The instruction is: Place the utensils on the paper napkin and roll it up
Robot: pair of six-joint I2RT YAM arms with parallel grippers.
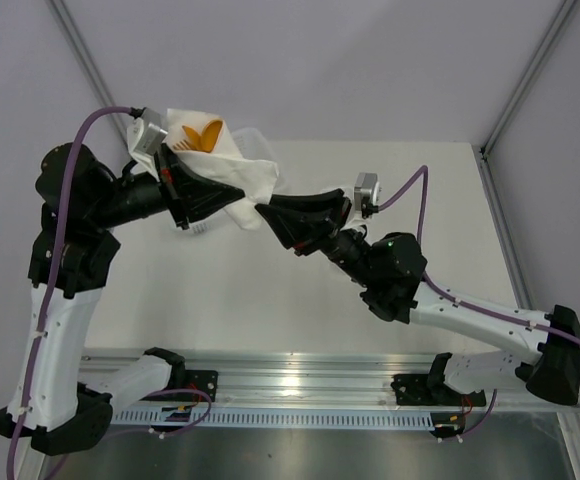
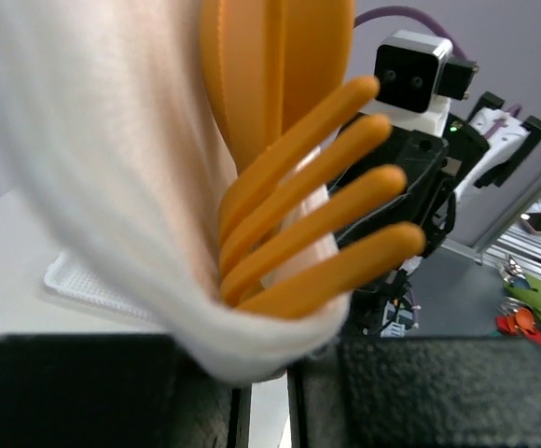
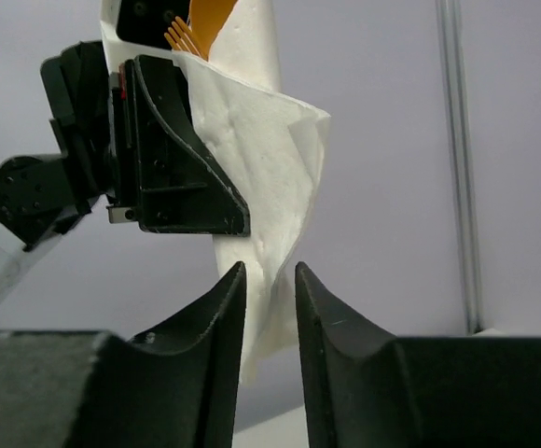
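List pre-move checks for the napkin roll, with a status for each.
1. Left gripper shut on the paper napkin: ok.
2. Right gripper pinching the napkin's lower tail: not ok, the fingers are open.
3. Fork inside the wrap: ok, tines stick out the top.
4. All three utensils present: cannot tell, the orange pieces overlap.
5. Roll tight: not ok, one side of the napkin hangs loose.

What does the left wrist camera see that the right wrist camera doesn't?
Only the left wrist view shows the fork tines up close and a white tray behind. Only the right wrist view shows the right pincer with the hanging tail of the napkin between its fingers. Both show the left pincer holding the white napkin around the orange utensils.
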